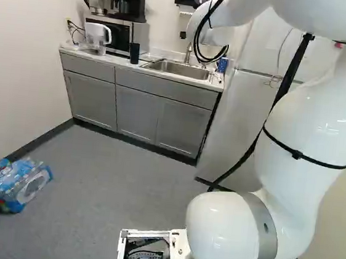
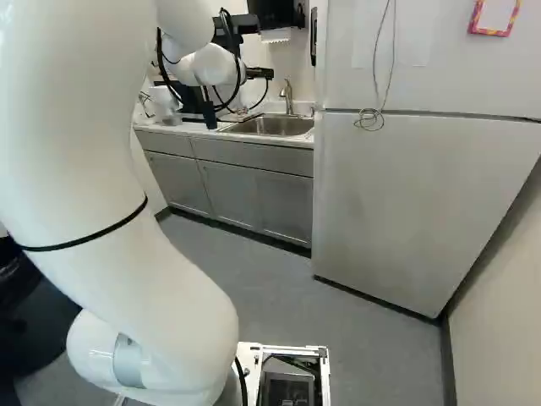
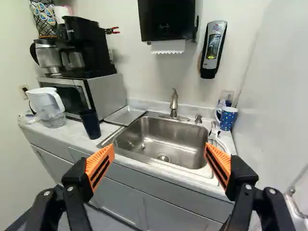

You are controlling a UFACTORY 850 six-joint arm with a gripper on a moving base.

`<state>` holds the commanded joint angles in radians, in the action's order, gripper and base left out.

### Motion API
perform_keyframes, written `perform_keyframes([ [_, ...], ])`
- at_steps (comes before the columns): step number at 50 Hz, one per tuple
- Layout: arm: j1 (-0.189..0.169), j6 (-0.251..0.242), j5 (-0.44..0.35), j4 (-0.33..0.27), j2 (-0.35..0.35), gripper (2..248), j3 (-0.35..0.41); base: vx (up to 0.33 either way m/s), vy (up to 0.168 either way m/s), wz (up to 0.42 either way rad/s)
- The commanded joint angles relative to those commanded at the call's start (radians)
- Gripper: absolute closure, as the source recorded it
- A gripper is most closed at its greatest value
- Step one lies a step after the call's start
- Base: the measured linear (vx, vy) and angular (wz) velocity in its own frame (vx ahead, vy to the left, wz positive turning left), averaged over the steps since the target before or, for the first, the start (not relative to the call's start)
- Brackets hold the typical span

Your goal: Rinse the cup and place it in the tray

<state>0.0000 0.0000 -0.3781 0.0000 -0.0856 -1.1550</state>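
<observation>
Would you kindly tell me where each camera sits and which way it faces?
Left base view: on the base, behind the arm to its left, looking ahead and slightly down at the sink; the arm fills the right.
Right base view: behind the arm to its right, facing ahead toward sink and fridge; the arm fills the left.
Wrist view: on the wrist, looking along the open gripper toward the sink; both fingers show.
All three share sink and faucet.

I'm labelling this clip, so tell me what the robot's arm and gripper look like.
The arm is glossy white with rounded joints, a grey band low down, and black straps and cables. The gripper is black, its two fingers faced with slotted orange pads.
</observation>
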Motion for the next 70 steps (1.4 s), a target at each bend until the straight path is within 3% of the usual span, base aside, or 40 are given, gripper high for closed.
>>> perform_keyframes([
  [70, 0.000, 0.000, 0.000, 0.000, 0.000, 3, 0.000, 0.049, -0.001, -0.006],
])
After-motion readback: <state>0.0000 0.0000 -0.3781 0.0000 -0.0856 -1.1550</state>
